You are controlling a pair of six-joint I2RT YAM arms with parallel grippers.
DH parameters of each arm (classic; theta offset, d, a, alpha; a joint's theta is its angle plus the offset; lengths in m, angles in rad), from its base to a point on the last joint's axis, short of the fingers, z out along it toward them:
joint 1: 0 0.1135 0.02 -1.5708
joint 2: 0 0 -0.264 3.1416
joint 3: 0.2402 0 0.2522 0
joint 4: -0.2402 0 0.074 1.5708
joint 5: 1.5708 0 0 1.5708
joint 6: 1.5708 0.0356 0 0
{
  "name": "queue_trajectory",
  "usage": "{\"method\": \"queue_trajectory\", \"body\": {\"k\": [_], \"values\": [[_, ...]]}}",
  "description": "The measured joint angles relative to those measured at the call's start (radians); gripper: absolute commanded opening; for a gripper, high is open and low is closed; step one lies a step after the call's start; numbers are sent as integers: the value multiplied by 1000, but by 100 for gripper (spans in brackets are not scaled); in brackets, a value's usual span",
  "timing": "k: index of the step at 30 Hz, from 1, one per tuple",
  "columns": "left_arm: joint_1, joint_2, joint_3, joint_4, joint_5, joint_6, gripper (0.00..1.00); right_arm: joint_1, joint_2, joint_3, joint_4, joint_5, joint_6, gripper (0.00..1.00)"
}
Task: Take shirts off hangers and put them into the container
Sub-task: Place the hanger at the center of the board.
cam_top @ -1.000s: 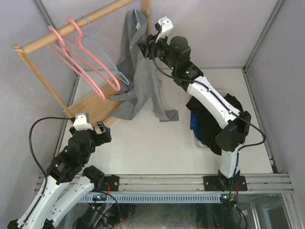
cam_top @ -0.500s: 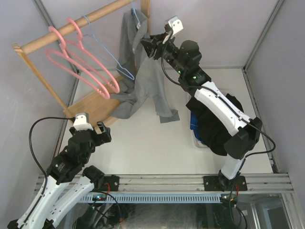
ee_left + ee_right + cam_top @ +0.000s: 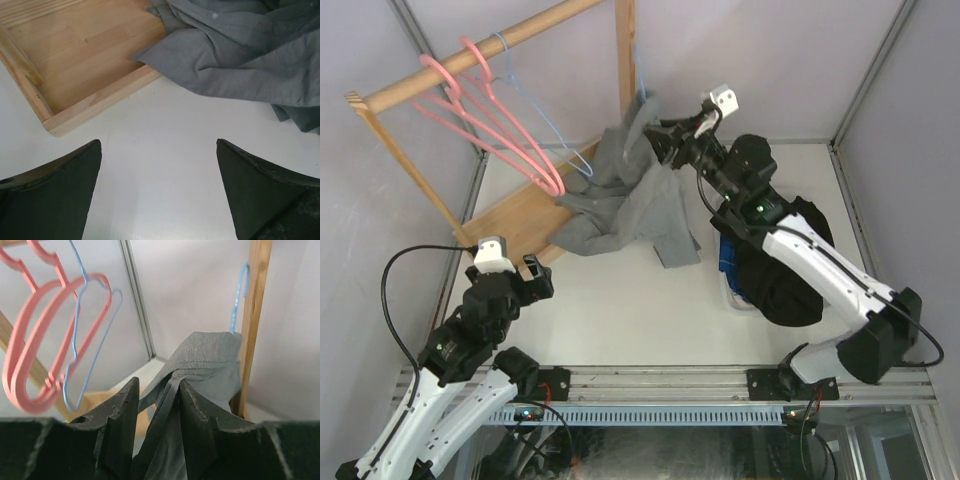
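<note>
At the wooden rack (image 3: 500, 45), the grey shirt (image 3: 620, 195) had come off the rail and hung down over the base, clamped in the right gripper (image 3: 658, 135) beside the corner post. The container (image 3: 732, 298) sat to the rack's right, and the left gripper (image 3: 535, 278) hung released before the rack. A blue wire hanger (image 3: 239, 290) apparently stayed in the collar, leaving the stripping unfinished.

Robot lab enclosure, grey panel walls (image 3: 770, 70), aluminium rail (image 3: 670, 378)

Bright even light, soft shadows; near wrist-view fingers (image 3: 50, 195) blurred.
</note>
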Motion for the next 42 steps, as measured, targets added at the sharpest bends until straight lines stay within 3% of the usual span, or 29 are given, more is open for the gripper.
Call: {"method": "queue_trajectory", "body": {"k": [8,14,21,25,29,32,36,38,39,40,42], "values": [[2,10,0,0,2,0,100,2,-188,-310,-73,-24,137,0],[3,9,0,1,11,0,100,20,-270,-554,-142,-167,226,0],[5,-6,0,13,61,0,100,126,-364,-703,-225,-375,251,0],[6,-22,0,27,125,-24,100,175,-421,-744,-235,-417,254,2],[6,-23,-4,77,202,-76,100,202,-435,-749,-268,-348,259,42],[6,-19,-16,99,236,-120,100,223,-418,-746,-296,-238,256,54],[6,-21,-21,93,227,-169,100,323,-335,-702,-324,-27,222,63],[6,-41,-21,79,202,-191,100,377,-264,-669,-323,84,215,72],[6,-59,-21,71,186,-200,100,399,-222,-649,-325,134,211,89],[6,-76,-21,63,174,-207,100,418,-174,-624,-328,181,205,98],[6,-129,-21,40,135,-224,100,447,-84,-569,-344,255,203,100]]}}
